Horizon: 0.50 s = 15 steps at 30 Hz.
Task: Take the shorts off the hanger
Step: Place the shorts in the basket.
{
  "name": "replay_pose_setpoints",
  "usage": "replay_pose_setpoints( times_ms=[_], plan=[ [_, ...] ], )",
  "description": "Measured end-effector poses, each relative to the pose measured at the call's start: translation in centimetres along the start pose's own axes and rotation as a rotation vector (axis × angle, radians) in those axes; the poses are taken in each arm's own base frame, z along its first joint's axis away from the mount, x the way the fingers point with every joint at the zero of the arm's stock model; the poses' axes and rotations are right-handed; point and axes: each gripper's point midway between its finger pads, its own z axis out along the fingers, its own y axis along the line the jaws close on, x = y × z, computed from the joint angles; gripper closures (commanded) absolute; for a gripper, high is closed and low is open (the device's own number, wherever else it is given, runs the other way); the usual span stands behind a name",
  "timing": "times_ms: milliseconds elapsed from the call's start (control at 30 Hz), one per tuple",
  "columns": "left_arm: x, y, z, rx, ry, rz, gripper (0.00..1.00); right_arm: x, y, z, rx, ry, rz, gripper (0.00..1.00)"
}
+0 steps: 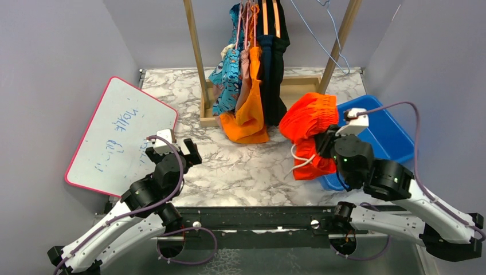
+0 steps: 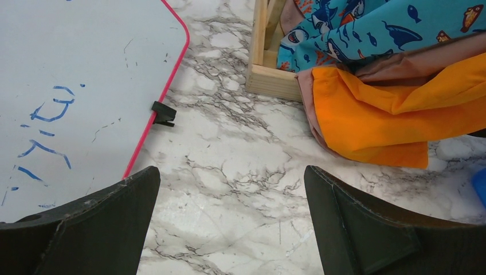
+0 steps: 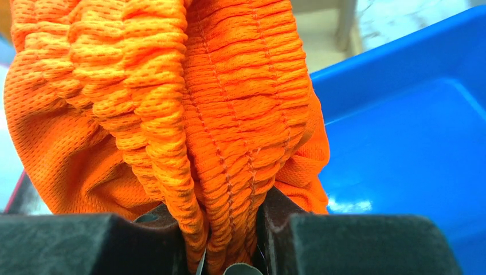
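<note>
My right gripper (image 1: 322, 141) (image 3: 226, 229) is shut on the gathered elastic waistband of the red-orange shorts (image 1: 308, 121) (image 3: 229, 114), holding them bunched above the table beside the blue bin. A pale wire hanger (image 1: 336, 35) hangs bare from the rack's right side. Other shorts stay on hangers on the rack: blue cartoon-print (image 1: 228, 77) (image 2: 372, 28), dusty pink (image 1: 245, 67), bright orange (image 1: 250, 114) (image 2: 401, 114) and dark navy (image 1: 276, 69). My left gripper (image 1: 186, 152) (image 2: 232, 172) is open over bare marble, left of the rack, holding nothing.
A blue bin (image 1: 387, 134) (image 3: 401, 143) sits at the right, under and behind the held shorts. A pink-rimmed whiteboard (image 1: 117, 134) (image 2: 74, 86) leans at the left. The wooden rack (image 1: 196, 51) has a base frame (image 2: 269, 80) on the marble table (image 1: 240, 172).
</note>
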Motion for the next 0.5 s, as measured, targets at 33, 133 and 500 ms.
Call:
replay_pose_setpoints(
  times_ms=[33,133,500],
  plan=[
    [0.0,0.0,0.0,-0.002,0.0,0.0,0.01,-0.9,-0.6,-0.3,0.023,-0.027,0.002,0.99],
    [0.0,0.1,0.0,-0.004,-0.001,-0.001,0.01,-3.2,-2.7,-0.9,0.111,-0.111,0.0,0.99],
    [0.0,0.2,0.1,-0.009,-0.001,-0.003,0.01,-4.1,-8.5,-1.4,0.424,-0.261,-0.137,0.99]
  ],
)
